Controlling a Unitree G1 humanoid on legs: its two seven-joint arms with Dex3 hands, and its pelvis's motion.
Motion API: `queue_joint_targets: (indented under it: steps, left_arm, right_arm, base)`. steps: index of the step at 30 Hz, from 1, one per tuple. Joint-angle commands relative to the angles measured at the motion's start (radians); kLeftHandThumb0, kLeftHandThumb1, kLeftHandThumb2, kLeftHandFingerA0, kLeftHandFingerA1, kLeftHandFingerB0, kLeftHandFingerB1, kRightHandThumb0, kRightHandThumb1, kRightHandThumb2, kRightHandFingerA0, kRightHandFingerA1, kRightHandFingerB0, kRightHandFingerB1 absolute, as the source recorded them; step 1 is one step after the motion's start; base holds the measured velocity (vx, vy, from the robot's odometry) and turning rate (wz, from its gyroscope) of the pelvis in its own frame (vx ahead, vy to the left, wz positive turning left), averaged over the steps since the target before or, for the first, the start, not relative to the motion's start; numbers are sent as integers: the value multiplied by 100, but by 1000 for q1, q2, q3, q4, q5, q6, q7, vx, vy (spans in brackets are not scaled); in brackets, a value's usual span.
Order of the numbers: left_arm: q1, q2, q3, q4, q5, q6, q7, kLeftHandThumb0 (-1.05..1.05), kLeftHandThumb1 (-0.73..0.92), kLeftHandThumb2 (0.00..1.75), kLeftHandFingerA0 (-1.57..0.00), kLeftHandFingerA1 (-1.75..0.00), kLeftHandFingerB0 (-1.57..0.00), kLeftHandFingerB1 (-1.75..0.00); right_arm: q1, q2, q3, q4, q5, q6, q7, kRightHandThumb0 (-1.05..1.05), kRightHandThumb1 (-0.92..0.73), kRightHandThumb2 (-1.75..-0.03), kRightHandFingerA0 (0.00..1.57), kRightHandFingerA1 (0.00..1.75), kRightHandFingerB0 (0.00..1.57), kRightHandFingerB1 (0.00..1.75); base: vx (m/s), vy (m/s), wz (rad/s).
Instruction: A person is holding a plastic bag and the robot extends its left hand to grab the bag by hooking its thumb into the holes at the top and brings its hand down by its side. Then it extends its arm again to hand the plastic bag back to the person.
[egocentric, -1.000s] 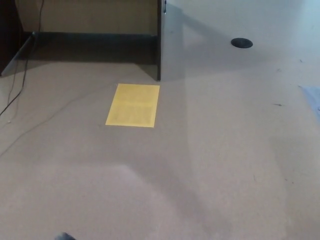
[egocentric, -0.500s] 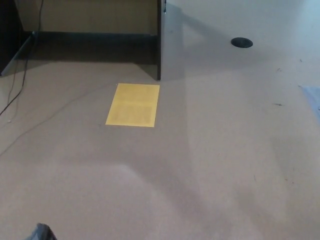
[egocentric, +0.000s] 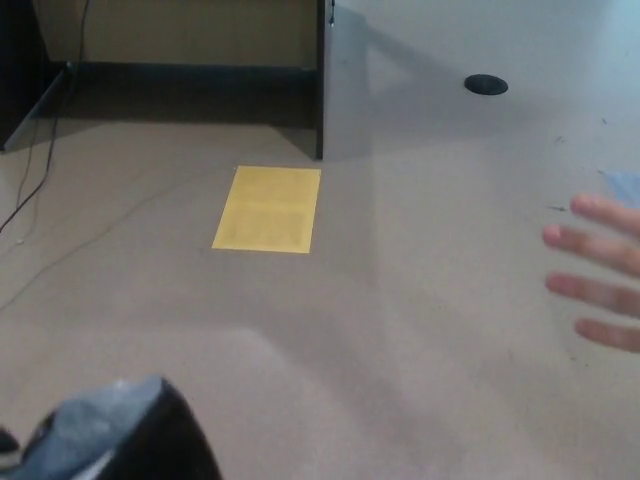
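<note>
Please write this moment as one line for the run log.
left robot hand: bottom left, grip unclear | right robot hand: not in view | person's fingers: right edge | plastic bag: not visible | yellow sheet: on floor

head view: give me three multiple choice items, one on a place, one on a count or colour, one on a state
1. Where does the person's hand come in?
A. right edge
B. top edge
C. lower left

2. What colour is the sheet of paper on the floor?
A. blue
B. yellow
C. white

3. How is the person's hand?
A. closed in a fist
B. gripping a bag
C. fingers spread, holding nothing

Answers: 1 A, four fingers reach in from the right edge. 2 B, the sheet is plainly yellow. 3 C, the fingers are apart and no bag shows. The dark, blurred shape at lower left, probably the robot's left hand, is too unclear to judge.
</note>
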Motion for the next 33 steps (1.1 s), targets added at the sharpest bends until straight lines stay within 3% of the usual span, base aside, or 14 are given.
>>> queue_joint_targets:
  steps: [1, 2, 3, 4, 5, 6, 7, 12, 13, 15, 16, 20, 23, 33]
  left_arm:
    - [-119, 56, 58, -67, -89, 15, -103, 9, 73, 68, -85, -165, -79, -127]
    - [-149, 60, 62, -88, -77, 32, -103, 1, 78, 60, -84, -166, -72, -131]
    - [-179, 58, 69, -114, -79, 54, -125, 4, 57, 89, -116, -136, -85, -108]
    - [-187, 56, 73, -123, -83, 61, -137, 4, 57, 89, -116, -136, -85, -108]
    - [-214, 49, 76, -151, -91, 52, -159, -1, 74, 70, -87, -165, -82, -119]
    - [-230, 47, 79, -183, -88, 73, -178, -1, 75, 64, -86, -165, -76, -127]
    - [-250, 40, 80, -209, -94, 86, -203, -1, 70, 77, -83, -167, -75, -135]
    - [-377, -18, 54, -344, -102, 147, -321, -8, 73, 75, -82, -174, -71, -145]
    - [-427, -32, 23, -389, -59, 154, -335, -13, 74, 66, -88, -169, -85, -109]
    - [-472, -37, 8, -392, -42, 167, -345, -13, 74, 66, -88, -169, -85, -109]
    - [-531, -47, -27, -418, -21, 189, -401, -13, 76, 70, -86, -167, -76, -135]
    - [-610, -75, -86, -434, 44, 211, -381, -15, 74, 79, -86, -166, -79, -135]
    - [-660, -103, -106, -502, 38, 250, -441, -16, 76, 67, -84, -175, -63, -153]
    - [-771, -67, -118, -545, 125, 317, -451, -12, 71, 75, -88, -174, -69, -146]
  right_arm:
    - [-6, -16, -8, -4, 5, 10, 3, -38, -65, -62, 71, 49, 61, 43]
    - [-5, -16, -8, -5, 6, 9, 2, -37, -65, -62, 71, 49, 61, 43]
    - [-10, -15, -9, -7, 6, 11, 4, -33, -68, -60, 72, 47, 64, 42]
    - [-12, -15, -9, -8, 6, 12, 4, -33, -68, -60, 72, 47, 64, 42]
    - [-14, -16, -2, -10, -1, 11, 1, -37, -65, -62, 71, 48, 61, 43]
    - [-18, -12, -1, -10, -2, 13, 0, -36, -66, -61, 70, 47, 62, 42]
    - [-24, -8, 0, -8, -3, 17, -1, -37, -65, -62, 71, 48, 62, 43]
    - [-26, -6, 1, -3, -2, 21, -4, -40, -64, -63, 71, 49, 63, 44]
    - [-22, -9, 4, -3, -5, 18, -4, -35, -68, -60, 73, 47, 66, 42]
    - [-38, -7, 2, -2, -3, 23, -5, -35, -68, -60, 73, 47, 66, 42]
    - [-44, -4, -1, -5, 2, 23, -2, -37, -65, -61, 71, 48, 62, 42]
    - [-21, -13, -7, -13, 7, 12, 1, -40, -66, -62, 71, 48, 60, 42]
    - [-13, -20, 5, -15, -8, 16, -9, -36, -68, -61, 72, 46, 65, 42]
    - [3, -20, 0, -12, 1, 14, 6, -37, -65, -61, 72, 49, 62, 42]
  base:
    - [0, 0, 0]
    - [0, 0, 0]
    - [0, 0, 0]
    - [0, 0, 0]
    - [0, 0, 0]
    - [0, 0, 0]
    - [0, 0, 0]
    - [0, 0, 0]
    - [0, 0, 0]
    - [0, 0, 0]
    - [0, 0, 0]
    - [0, 0, 0]
    - [0, 0, 0]
    - [0, 0, 0]
